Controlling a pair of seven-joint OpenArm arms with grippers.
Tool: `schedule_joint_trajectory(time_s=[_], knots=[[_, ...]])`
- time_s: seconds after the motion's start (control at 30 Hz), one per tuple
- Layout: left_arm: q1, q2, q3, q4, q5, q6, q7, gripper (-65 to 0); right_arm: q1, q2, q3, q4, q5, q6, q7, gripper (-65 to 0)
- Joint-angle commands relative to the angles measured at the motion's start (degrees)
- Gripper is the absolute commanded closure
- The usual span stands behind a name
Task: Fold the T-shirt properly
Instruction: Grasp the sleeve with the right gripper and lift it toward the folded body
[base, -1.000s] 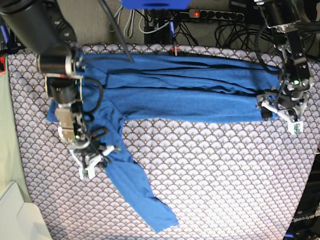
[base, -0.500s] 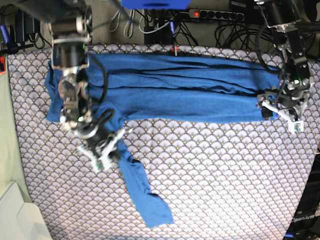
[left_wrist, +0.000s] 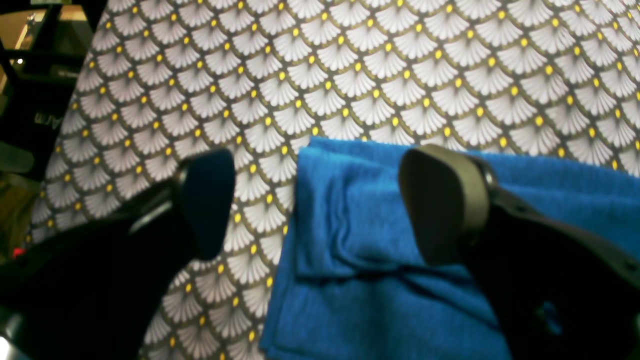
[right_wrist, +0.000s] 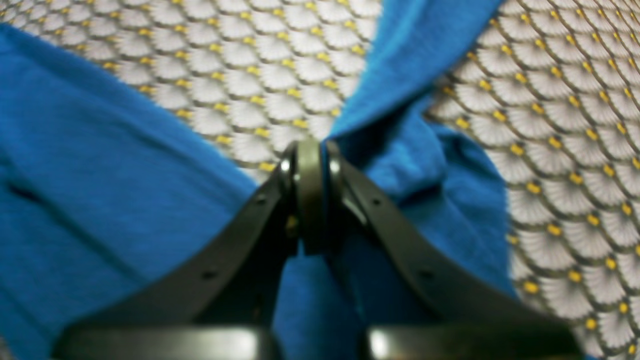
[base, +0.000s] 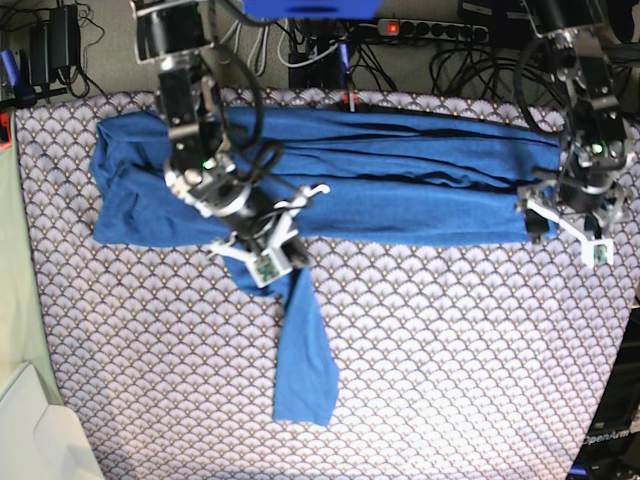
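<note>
Under the right claw (right_wrist: 317, 200) and past both its sides lies the blue shirt (base: 400, 210), in a long strip with folds. That claw is pinched tight on a bit of the shirt. From its tips, one sleeve (base: 308, 360) hangs off toward the near side, flat on the cloth (base: 450, 350) with the shell pattern. Far over on the other side, the left claw (left_wrist: 325, 210) is wide open, with nothing in it. Just below it is the other end of the shirt, a bit crumpled.
</note>
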Motion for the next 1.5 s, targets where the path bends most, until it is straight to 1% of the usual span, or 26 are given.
schedule_joint_trajectory(time_s=[0.0, 0.07, 0.2, 0.37, 0.6, 0.77, 1.1, 1.17, 1.3, 1.47], knots=[[-0.31, -0.79, -0.27, 1.61, -0.02, 0.19, -1.03, -52.9, -0.12, -0.26, 0.08, 1.97, 0.84, 0.48, 1.2, 0.0], [0.57, -0.79, -0.35, 2.32, -0.02, 0.19, -1.03, -52.9, -1.88, -0.35, -0.27, 3.47, 0.84, 0.48, 1.2, 0.0], [1.09, -0.79, -0.35, 3.02, -0.02, 0.19, -1.03, -52.9, -5.13, -0.09, -3.61, 4.78, 0.84, 0.48, 1.47, 0.0], [1.09, -0.79, -0.35, 4.69, 0.24, 0.19, -1.03, -52.9, -8.83, -0.09, -5.72, 7.25, 0.84, 0.48, 1.73, 0.0], [1.09, -0.79, -0.35, 4.95, 0.06, 0.19, -1.03, -52.9, -12.61, -0.09, -9.32, 12.08, 0.84, 0.48, 1.38, 0.0], [1.09, -0.79, -0.35, 4.95, -0.02, 0.19, -1.03, -52.9, -14.01, -0.09, -10.91, 11.55, 0.84, 0.48, 1.55, 0.0], [1.09, -0.79, -0.35, 4.95, -0.02, 0.1, -1.03, -53.0, -15.42, 0.0, -11.7, 11.47, 0.84, 0.48, 1.47, 0.0], [1.01, -0.79, -0.35, 4.95, -0.02, 0.1, -1.03, -53.0, -15.51, 0.71, -11.78, 11.47, 0.84, 0.48, 1.38, 0.0], [1.01, -0.79, -0.35, 4.95, -0.02, 0.1, -1.03, -53.0, -15.86, 3.08, -15.21, 11.47, 0.84, 0.48, 1.55, 0.0], [0.92, -0.79, -0.35, 4.95, -0.02, 0.1, -1.03, -53.0, -16.12, 3.43, -15.83, 11.47, 0.84, 0.48, 1.55, 0.0]])
